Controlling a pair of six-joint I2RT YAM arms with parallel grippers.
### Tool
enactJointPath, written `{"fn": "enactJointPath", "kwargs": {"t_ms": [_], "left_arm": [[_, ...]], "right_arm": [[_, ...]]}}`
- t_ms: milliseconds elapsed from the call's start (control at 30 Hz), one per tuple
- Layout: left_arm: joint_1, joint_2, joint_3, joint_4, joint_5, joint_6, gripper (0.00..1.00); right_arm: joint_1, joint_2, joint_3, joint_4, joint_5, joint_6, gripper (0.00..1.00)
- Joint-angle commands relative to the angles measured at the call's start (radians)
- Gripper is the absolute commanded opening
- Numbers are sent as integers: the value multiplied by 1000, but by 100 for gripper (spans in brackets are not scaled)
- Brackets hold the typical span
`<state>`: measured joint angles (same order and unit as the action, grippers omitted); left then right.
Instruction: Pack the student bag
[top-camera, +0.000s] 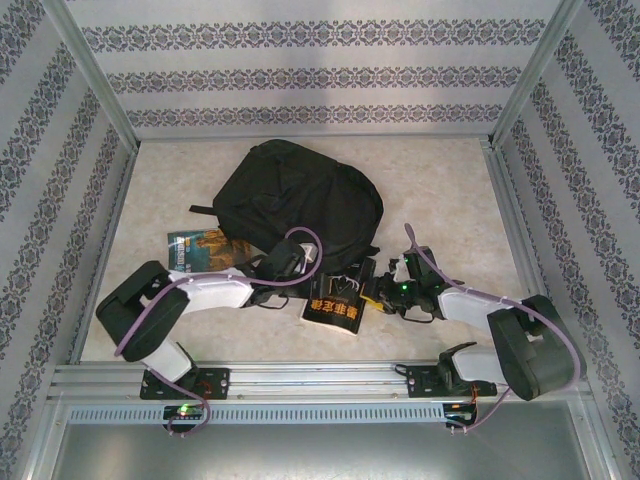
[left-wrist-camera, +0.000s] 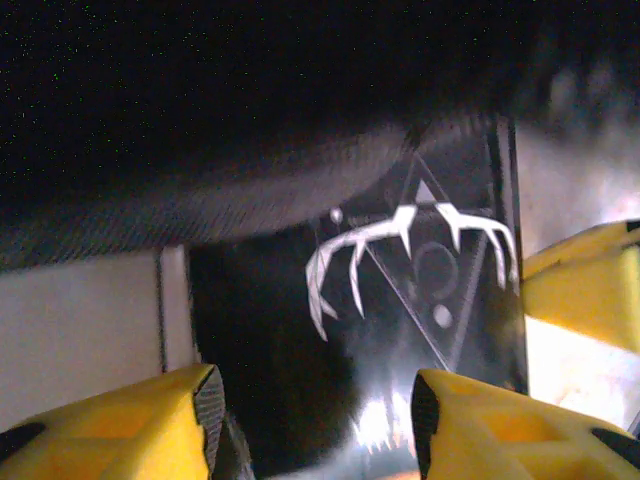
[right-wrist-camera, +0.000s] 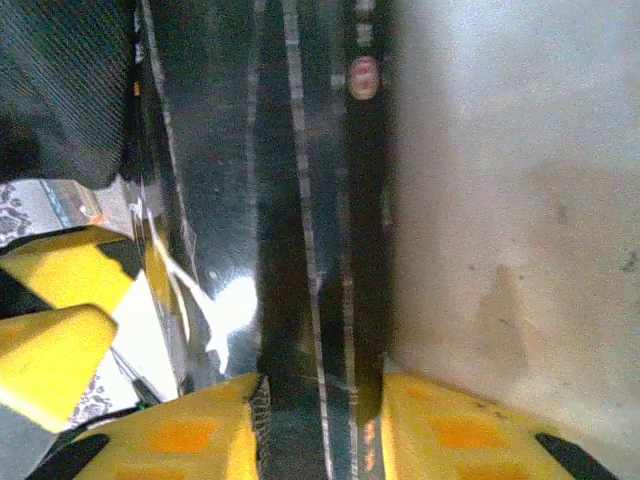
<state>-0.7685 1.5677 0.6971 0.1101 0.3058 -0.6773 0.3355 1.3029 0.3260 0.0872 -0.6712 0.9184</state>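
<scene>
Obs, top view first. Grey floral-striped wall panels (top-camera: 320, 80) box in the pale beige table (top-camera: 450, 200) on three sides.

Largest item is the large soft black fabric student bag (top-camera: 300, 200). It lies flat around table centre, a bit toward the far side. You'll see both arms reaching in to its near edge.

Flat teal-and-orange book (top-camera: 198, 248) sits at the bag's near-left, partly under the left arm. Can't tell if it touches the bag.

Glossy black book w/ orange lettering (top-camera: 335, 305) lies btwn the two wrists, just in front of the bag.

Left gripper (left-wrist-camera: 315, 400): jaws apart. In the left wrist view its yellow fingers (left-wrist-camera: 130, 425) stand either side of the black book's cover, w/ a white claw graphic showing in the gap. Bag fabric overhangs the book's far end. Can't tell if the pads touch the book.

Right gripper (right-wrist-camera: 322, 400): jaws closing on the black book's edge. In the right wrist view the book fills the gap btwn the pads, w/ bare table to its right and bag fabric top-left
</scene>
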Motion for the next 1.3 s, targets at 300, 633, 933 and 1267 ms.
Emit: {"fn": "enactJointPath", "kwargs": {"t_ms": [300, 633, 933, 1267], "left_arm": [[1, 2, 42, -309, -127, 133, 56], [1, 95, 94, -108, 45, 72, 46], [1, 98, 16, 108, 202, -31, 33], [0, 98, -6, 138, 260, -43, 21]], "right_arm": [[-5, 44, 49, -69, 9, -89, 31], [4, 67, 54, -52, -37, -78, 36], [27, 75, 56, 14, -65, -31, 49], [-4, -121, 38, 36, -169, 65, 47]]}}
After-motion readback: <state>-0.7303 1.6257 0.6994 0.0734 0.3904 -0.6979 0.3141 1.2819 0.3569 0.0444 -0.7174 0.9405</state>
